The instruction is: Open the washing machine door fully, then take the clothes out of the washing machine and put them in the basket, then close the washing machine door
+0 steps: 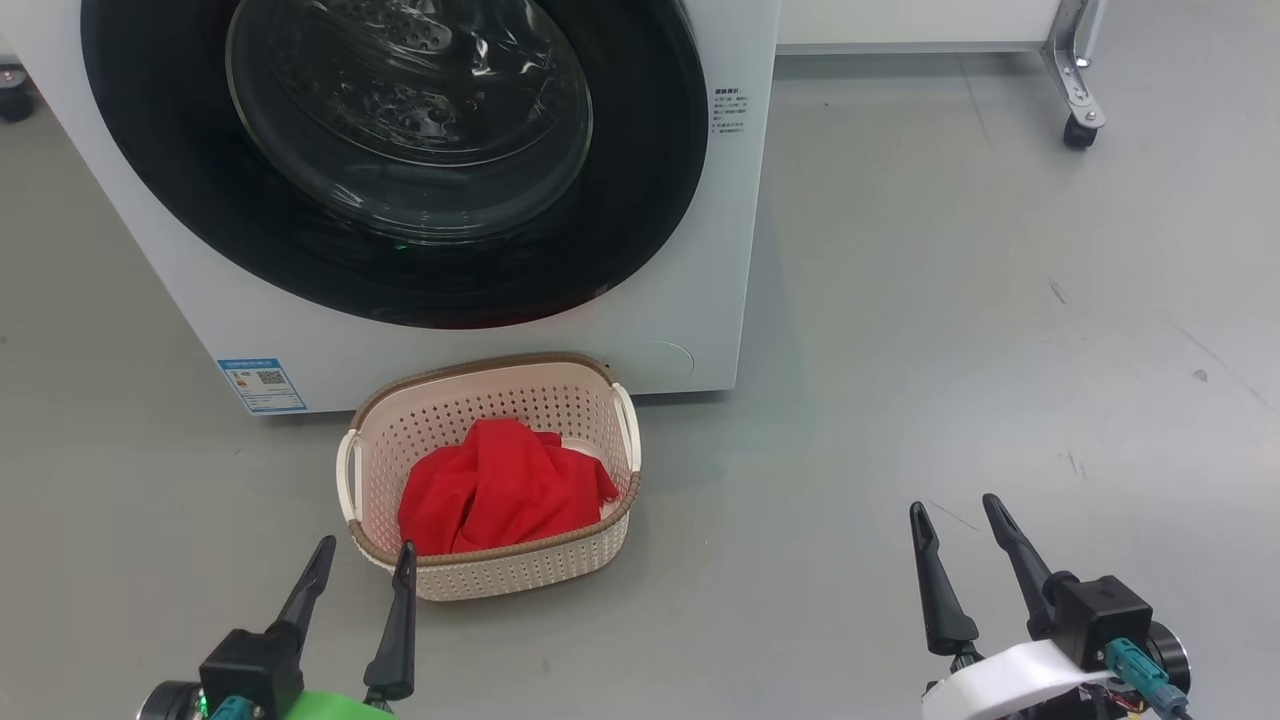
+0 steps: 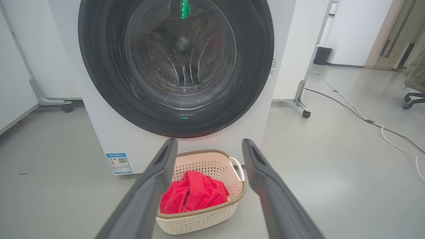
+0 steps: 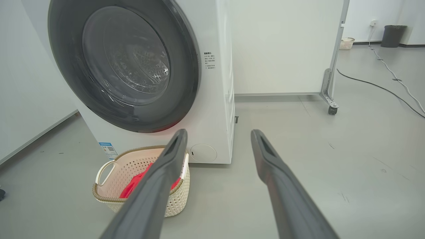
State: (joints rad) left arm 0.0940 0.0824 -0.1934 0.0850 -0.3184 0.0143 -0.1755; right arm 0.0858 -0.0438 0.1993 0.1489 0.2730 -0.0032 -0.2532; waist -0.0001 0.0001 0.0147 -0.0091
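While the door [image 1: 400,130] sits shut, the basket [image 1: 520,578] holds the red clothes [image 1: 500,490]. Left gripper [image 1: 366,545] spread near its rim; right gripper [image 1: 953,503] spread over open floor [image 1: 900,300].

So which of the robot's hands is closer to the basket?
The left hand: it sits right at the front corner of the basket, the one with the red clothes inside. The right hand is off to the side, over grey floor.
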